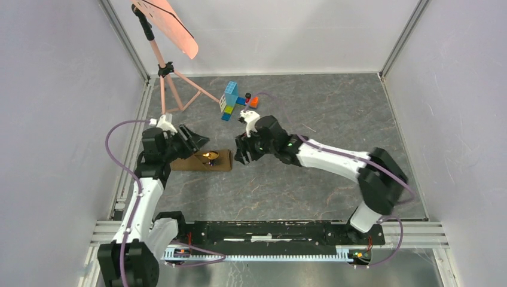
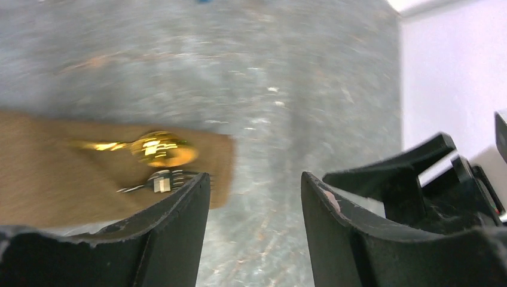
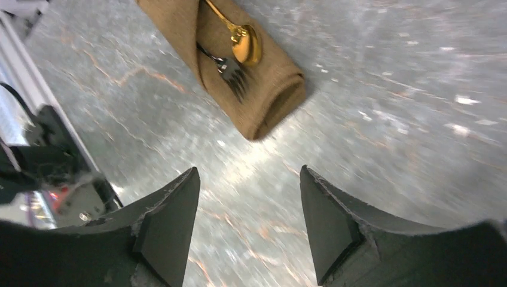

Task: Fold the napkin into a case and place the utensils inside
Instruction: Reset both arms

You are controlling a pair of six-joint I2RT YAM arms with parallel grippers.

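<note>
The brown napkin (image 1: 203,161) lies folded into a narrow case on the table, left of centre. The gold spoon (image 1: 210,156) and the dark fork (image 3: 230,70) lie on its right half, heads showing, handle ends tucked under the fold. The napkin (image 3: 257,89), spoon (image 3: 245,43) and fork show at the top of the right wrist view; the napkin (image 2: 54,173), spoon (image 2: 161,149) and fork (image 2: 164,179) show in the left wrist view. My left gripper (image 1: 200,142) is open and empty just above the napkin's left part. My right gripper (image 1: 241,156) is open and empty just right of the napkin's end.
A cluster of colourful toy blocks (image 1: 234,100) stands behind the right gripper. A pink tripod stand (image 1: 167,54) with a tilted panel stands at the back left. White walls enclose the grey table (image 1: 335,119) on three sides.
</note>
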